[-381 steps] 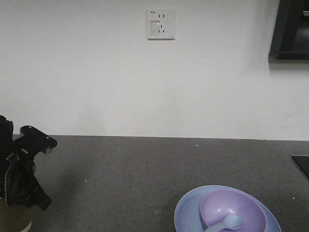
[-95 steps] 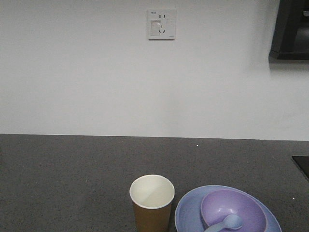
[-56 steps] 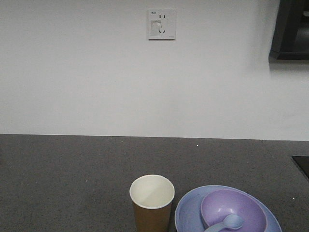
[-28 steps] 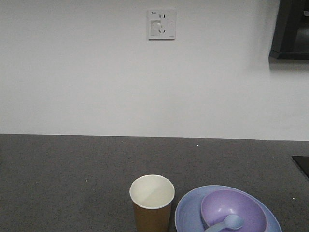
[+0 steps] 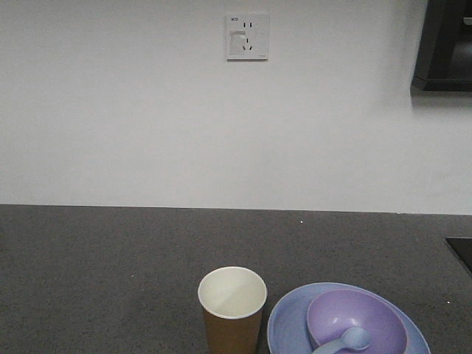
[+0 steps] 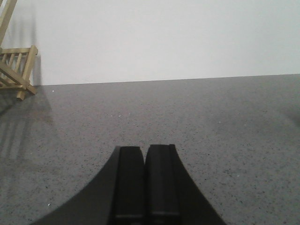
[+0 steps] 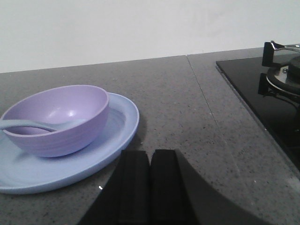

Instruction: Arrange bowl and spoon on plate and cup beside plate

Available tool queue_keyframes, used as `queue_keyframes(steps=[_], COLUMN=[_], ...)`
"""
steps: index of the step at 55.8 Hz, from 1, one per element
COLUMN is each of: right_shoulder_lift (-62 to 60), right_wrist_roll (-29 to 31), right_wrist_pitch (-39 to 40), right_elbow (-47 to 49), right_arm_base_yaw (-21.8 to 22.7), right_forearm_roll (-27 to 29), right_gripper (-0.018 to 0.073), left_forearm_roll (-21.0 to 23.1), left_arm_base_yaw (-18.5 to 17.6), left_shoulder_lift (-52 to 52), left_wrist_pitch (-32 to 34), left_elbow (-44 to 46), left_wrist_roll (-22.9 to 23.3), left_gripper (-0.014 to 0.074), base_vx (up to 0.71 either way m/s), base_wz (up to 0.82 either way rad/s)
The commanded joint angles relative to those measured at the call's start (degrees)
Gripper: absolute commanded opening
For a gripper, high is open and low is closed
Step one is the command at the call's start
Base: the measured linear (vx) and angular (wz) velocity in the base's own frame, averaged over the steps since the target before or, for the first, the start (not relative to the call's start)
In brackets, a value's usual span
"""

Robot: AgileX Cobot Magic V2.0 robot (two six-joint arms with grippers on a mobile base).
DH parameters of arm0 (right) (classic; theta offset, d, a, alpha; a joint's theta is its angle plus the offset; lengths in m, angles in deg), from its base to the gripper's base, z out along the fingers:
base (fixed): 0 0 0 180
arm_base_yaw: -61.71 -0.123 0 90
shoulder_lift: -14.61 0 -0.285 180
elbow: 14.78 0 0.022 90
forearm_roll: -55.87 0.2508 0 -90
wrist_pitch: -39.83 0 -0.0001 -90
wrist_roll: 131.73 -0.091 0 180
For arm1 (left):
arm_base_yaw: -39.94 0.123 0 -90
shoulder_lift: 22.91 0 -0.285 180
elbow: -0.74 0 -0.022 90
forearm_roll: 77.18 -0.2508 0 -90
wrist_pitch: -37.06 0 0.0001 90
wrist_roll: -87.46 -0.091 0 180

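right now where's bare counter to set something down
Free: the counter left of the cup, the strip behind it to the wall, and between plate and stove. Crowded: cup stands close beside plate, with bowl and spoon on it.

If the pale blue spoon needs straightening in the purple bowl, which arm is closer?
Right. Its shut gripper sits beside the light blue plate holding bowl and spoon; the left gripper sees bare counter and a wooden rack.

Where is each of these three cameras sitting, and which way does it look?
Front view: faces the wall across the counter, seeing the cup, plate, bowl and spoon; no robot parts show.
Left wrist view: low over bare counter, behind the shut left gripper.
Right wrist view: low behind the shut right gripper, facing plate, bowl and stove.
Shared: the front and right wrist views both show plate, bowl and spoon.
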Motion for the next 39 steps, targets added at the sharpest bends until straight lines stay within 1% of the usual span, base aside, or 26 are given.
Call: queue_keyframes(steps=[1,2,4,9,39], right_shoulder_lift=[-4.6,-4.2,-3.8,-3.8,-4.1], right_wrist_roll=[-0.2,-0.2,-0.2,-0.2,-0.2], right_wrist_pitch=[5.9,6.5,4.8,4.0,4.0], right_elbow=[-2.1,-2.5,-2.3,-2.3,-2.3], right_arm_base_yaw=[0.9,0.7,0.7,0.7,0.7], right_forearm_roll=[-0.6,-0.6,-0.7,-0.6,-0.7], right_gripper=[-0.0008,-0.0008,-0.0008,-0.0008,-0.0008], left_forearm_roll=[0.6,0.6,0.6,0.6,0.6], left_arm_base_yaw=[0.1,0.1,0.1,0.1,0.1], left_shoulder_lift=[-0.4,-0.3,-0.4,-0.4,-0.4], left_wrist_pitch=[4.9,4.9,4.8,4.8,4.7], left_elbow=[1.6,1.6,1.6,1.6,1.6], left_wrist_roll=[0.1,0.1,0.1,0.1,0.1], left_gripper=[0.0000,0.0000,0.0000,0.0000,0.0000], base_vx=[0.00,0.00,0.00,0.00,0.00], base_wz=[0.00,0.00,0.00,0.00,0.00])
